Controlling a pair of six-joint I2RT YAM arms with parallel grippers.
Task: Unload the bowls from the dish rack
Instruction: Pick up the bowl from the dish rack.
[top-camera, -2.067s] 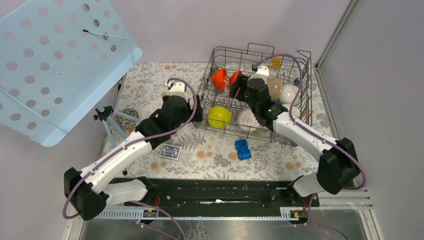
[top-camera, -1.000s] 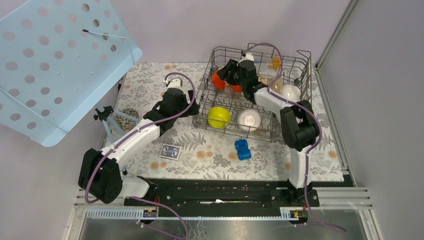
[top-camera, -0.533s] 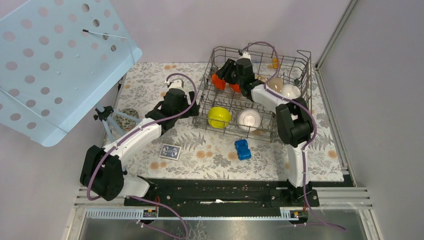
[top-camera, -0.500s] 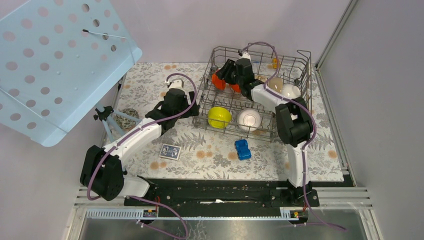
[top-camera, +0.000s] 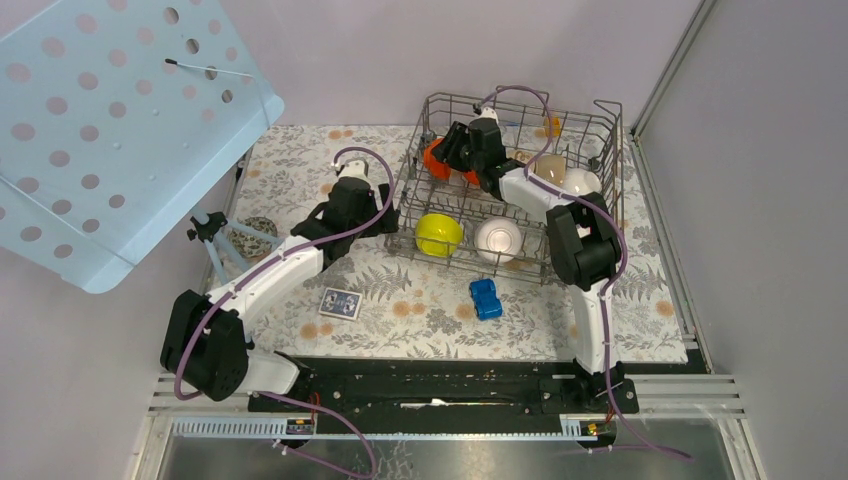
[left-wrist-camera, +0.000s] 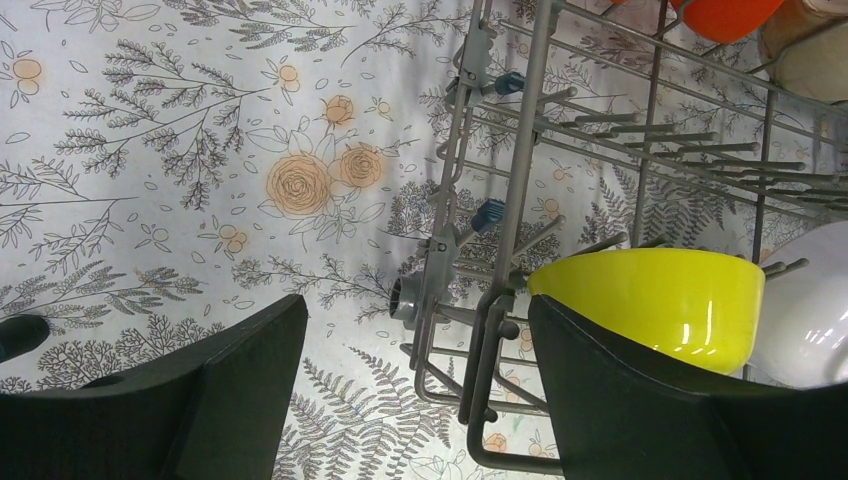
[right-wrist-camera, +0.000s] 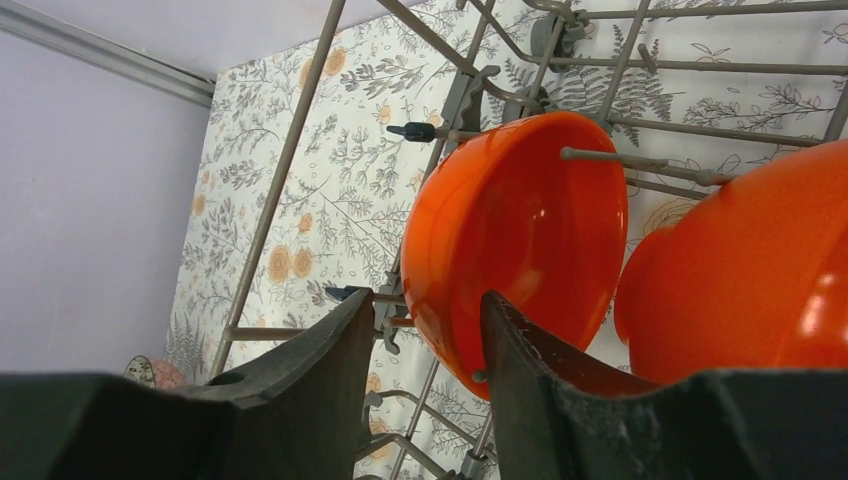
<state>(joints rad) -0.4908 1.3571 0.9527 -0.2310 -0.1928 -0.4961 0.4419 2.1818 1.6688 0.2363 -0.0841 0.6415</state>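
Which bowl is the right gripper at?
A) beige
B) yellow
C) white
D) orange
D: in the right wrist view, the right gripper has its fingers on either side of the rim of an orange bowl.

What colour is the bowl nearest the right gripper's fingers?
The bowl is glossy orange-red, clearest in the right wrist view, ahead of the right gripper.

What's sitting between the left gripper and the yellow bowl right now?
The dish rack's wire side wall, with a small wheel at its corner. It separates the open left gripper from the yellow bowl inside, as the left wrist view shows.
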